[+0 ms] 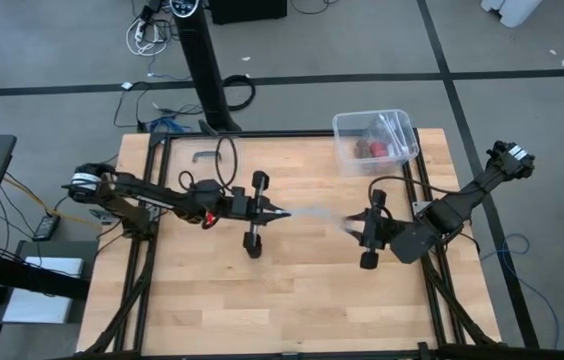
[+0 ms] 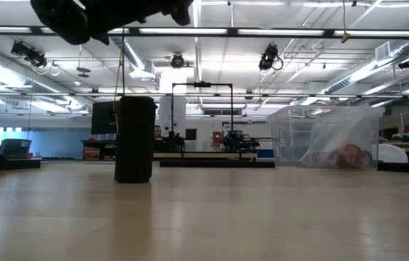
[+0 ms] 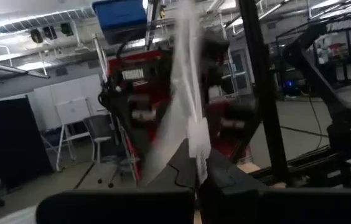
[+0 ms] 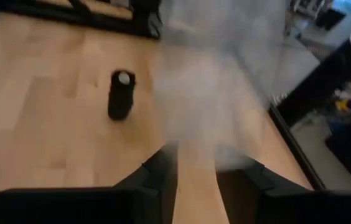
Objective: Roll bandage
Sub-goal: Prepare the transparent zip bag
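Two grippers are seen above the counter's middle, facing each other, w/ a clear plastic wrapper [image 1: 312,214] stretched in the air between them. The left gripper [image 1: 280,213] is clamped tight on one end of the wrapper; in the left wrist view the film is seen rising from between its closed fingers. The right gripper [image 1: 350,225] is held w/ fingers apart, the wrapper's other end lying blurred betw. them; whether it touches them can't be told.

The bandage [image 4: 121,93] is found rolled into a black cylinder, stood on end on the bare wood of the counter [image 1: 312,310], apart from the wrapper and not held by either gripper. In the low view it [image 2: 134,139] is shown upright, left of a clear plastic box [image 1: 374,140]. The box is placed at the counter's far right corner, w/ red items inside, well apart from the bandage.
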{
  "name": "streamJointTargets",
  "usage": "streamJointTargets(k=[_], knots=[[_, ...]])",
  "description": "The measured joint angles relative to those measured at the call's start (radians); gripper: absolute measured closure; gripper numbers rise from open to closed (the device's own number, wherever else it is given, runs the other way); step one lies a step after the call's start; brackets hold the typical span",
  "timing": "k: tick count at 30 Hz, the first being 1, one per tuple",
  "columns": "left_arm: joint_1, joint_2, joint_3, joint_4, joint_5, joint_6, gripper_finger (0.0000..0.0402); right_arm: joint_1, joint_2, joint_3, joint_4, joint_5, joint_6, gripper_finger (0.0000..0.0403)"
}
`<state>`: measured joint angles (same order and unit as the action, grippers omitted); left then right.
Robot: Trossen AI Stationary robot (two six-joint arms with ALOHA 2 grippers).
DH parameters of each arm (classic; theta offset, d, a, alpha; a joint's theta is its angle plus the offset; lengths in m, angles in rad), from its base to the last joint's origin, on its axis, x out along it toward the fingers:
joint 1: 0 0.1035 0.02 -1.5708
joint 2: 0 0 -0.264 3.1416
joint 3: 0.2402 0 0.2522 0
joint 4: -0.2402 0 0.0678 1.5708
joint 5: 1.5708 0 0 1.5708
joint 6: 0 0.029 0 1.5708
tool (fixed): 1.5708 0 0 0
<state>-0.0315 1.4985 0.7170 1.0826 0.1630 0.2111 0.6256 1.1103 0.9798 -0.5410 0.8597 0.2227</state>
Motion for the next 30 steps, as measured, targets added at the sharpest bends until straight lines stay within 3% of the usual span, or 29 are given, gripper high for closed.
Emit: streamJointTargets(k=[8,14,24,30], knots=[[0.000,-0.181,0.000,-0.337,-0.024,0.044,0.0400,-0.028,0.000,0.000,-0.188,-0.023,0.197,0.0222],[-0.002,-0.250,0.000,-0.658,-0.164,0.071,0.0400,-0.039,0.000,0.000,-0.152,-0.069,0.224,0.0198],[-0.012,-0.242,0.001,-0.693,-0.197,0.078,0.0400,-0.054,0.000,0.000,0.290,-0.019,-0.111,0.0232],[-0.029,-0.241,0.017,-0.697,-0.206,0.099,0.0400,-0.105,0.000,0.000,0.347,-0.128,-0.148,0.0234]])
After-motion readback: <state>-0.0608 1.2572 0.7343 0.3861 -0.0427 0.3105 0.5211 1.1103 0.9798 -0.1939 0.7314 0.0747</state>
